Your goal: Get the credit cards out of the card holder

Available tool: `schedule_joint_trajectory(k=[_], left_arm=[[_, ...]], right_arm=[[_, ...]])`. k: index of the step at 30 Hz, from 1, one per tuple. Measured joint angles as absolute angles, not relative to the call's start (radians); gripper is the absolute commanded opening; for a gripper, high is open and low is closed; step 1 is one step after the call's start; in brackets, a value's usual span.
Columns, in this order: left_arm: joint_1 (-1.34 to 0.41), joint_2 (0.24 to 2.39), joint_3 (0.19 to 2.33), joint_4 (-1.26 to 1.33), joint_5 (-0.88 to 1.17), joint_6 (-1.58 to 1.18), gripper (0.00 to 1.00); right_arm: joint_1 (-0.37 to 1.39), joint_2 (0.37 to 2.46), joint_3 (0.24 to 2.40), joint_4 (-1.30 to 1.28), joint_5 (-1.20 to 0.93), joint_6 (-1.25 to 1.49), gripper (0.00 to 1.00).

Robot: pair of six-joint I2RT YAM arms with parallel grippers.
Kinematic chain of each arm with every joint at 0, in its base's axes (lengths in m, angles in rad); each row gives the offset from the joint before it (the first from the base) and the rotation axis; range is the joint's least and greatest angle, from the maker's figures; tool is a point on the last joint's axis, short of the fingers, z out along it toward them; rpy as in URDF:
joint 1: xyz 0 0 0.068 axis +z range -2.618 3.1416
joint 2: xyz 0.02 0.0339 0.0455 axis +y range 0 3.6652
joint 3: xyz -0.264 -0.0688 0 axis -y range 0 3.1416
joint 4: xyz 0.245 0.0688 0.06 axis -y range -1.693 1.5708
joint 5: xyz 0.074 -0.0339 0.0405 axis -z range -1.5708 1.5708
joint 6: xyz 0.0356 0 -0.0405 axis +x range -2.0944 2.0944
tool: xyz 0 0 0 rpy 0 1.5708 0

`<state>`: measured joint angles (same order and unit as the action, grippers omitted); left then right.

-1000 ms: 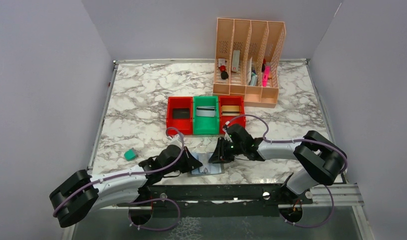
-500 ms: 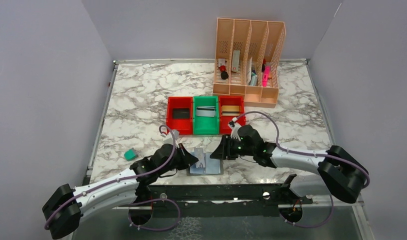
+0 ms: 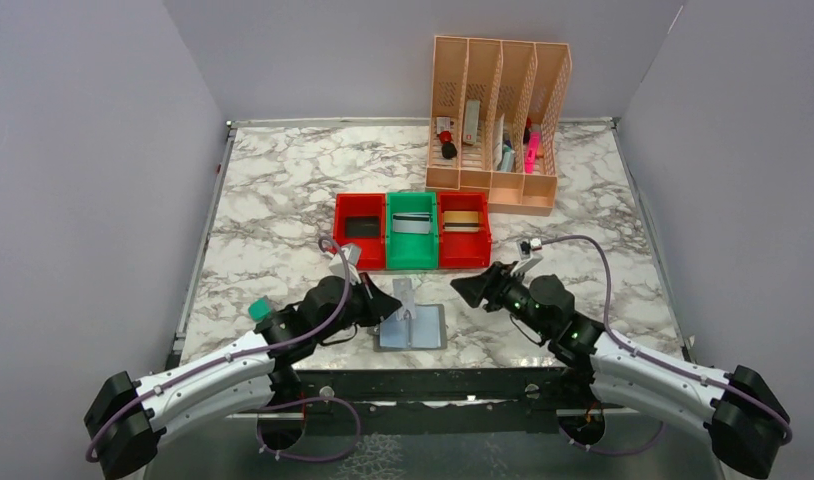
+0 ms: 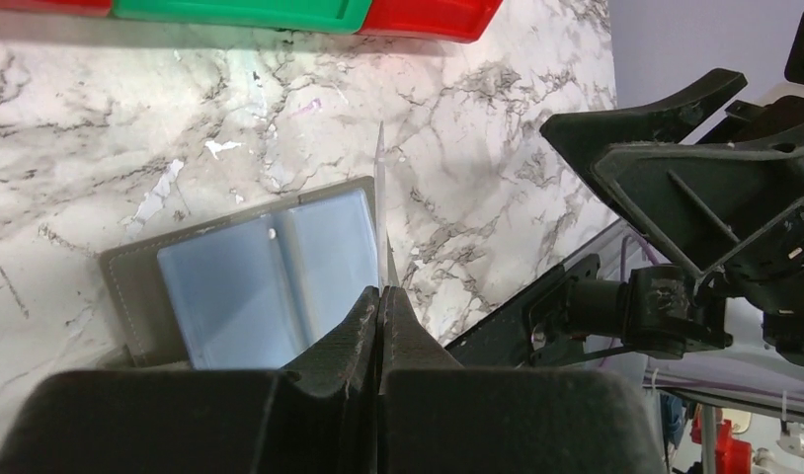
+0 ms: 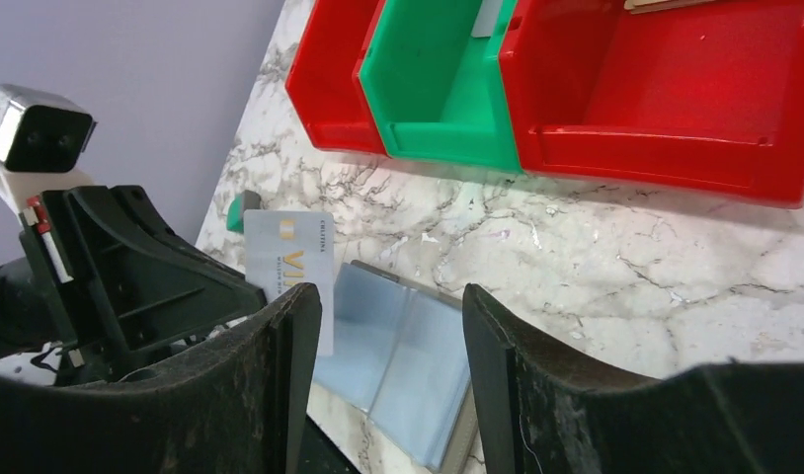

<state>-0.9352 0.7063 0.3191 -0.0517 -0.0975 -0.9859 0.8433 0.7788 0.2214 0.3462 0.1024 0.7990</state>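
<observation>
Two arms at the open card holder (image 3: pixel 423 328): one carries a card, the other stands off.
Beyond the holder's far edge a row of bins (image 3: pixel 412 262) contains a black card (image 3: pixel 363 227), a silver card (image 3: pixel 413 224) and a gold card (image 3: pixel 463 219). The holder lies flat, both pale-blue panels up. Over its left panel the left gripper (image 4: pixel 380 296), jaws pinched tight, holds a light-grey card (image 5: pixel 289 267) by its left long edge, long axis upright and free of the pockets. Any carry to the bins would probably run straight away from the holder's far edge, and the left arm is the one loaded. The right gripper (image 5: pixel 390 306), jaws wide and empty, hangs off the holder's right edge; a second ago it was against that edge and the card sat low.
</observation>
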Motion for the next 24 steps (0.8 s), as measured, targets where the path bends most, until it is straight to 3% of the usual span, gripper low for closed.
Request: schedule_joint_trajectory(k=[7, 15, 24], left_arm=[[-0.907, 0.75, 0.348, -0.022, -0.041, -0.935, 0.0], [-0.741, 0.751, 0.285, 0.139, 0.157, -0.936, 0.0], [-0.686, 0.716, 0.199, 0.291, 0.3, -0.978, 0.0]], right_arm=[[0.834, 0.81, 0.231, 0.336, 0.073, 0.77, 0.61], [0.598, 1.026, 0.28, 0.447, -0.317, 0.841, 0.61], [0.59, 1.209, 0.33, 0.629, -0.635, 0.919, 0.61]])
